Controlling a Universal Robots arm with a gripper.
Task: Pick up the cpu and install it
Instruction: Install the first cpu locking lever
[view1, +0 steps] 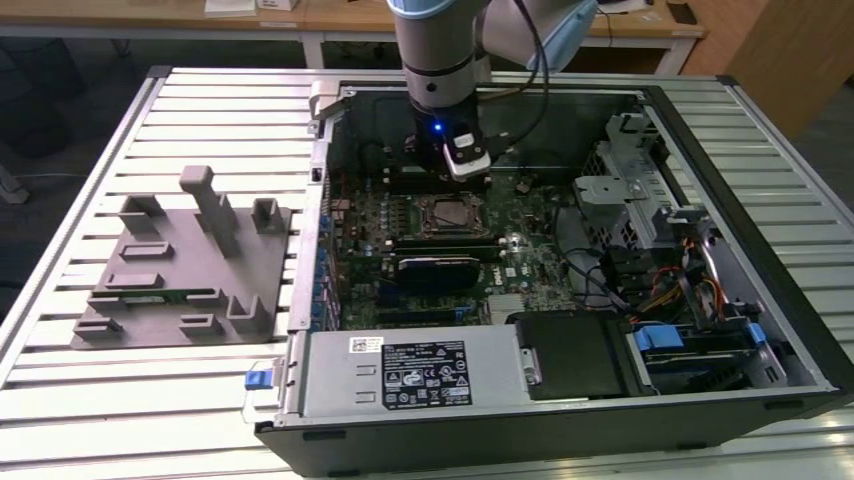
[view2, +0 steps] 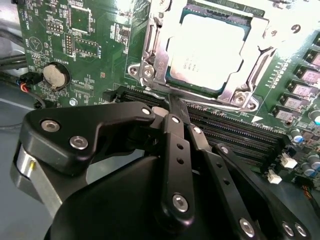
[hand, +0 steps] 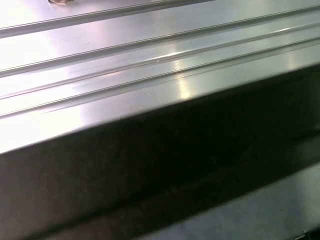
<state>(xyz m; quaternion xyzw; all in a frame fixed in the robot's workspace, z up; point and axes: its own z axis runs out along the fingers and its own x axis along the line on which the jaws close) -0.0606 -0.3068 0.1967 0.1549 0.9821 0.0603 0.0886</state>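
on the exterior view's left a grey tray (view1: 174, 275) lies on the slatted tabletop (view1: 80, 400), just beside the open computer case (view1: 561, 415), and no chip shows on its moulded blocks. further right, inside the case, the arm reaches down over the motherboard (view1: 534, 275), with the tool (view1: 461, 165) hanging just past the far edge of the socket (view1: 447, 213). in the second wrist view the cpu (view2: 207, 47) sits flat in that socket, its pale metal top framed by the silvery socket bracket (view2: 250, 75); it lies straight ahead of the tool (view2: 172, 105), beyond the four black memory slots (view2: 240, 132) that run crosswise between them. the tool's fingers (view2: 175, 150) look drawn together to a narrow tip and grip nothing, close to the bracket's near edge but not clearly touching it. count: one cpu, one socket, one tray, one arm, one coin cell (view2: 54, 75).
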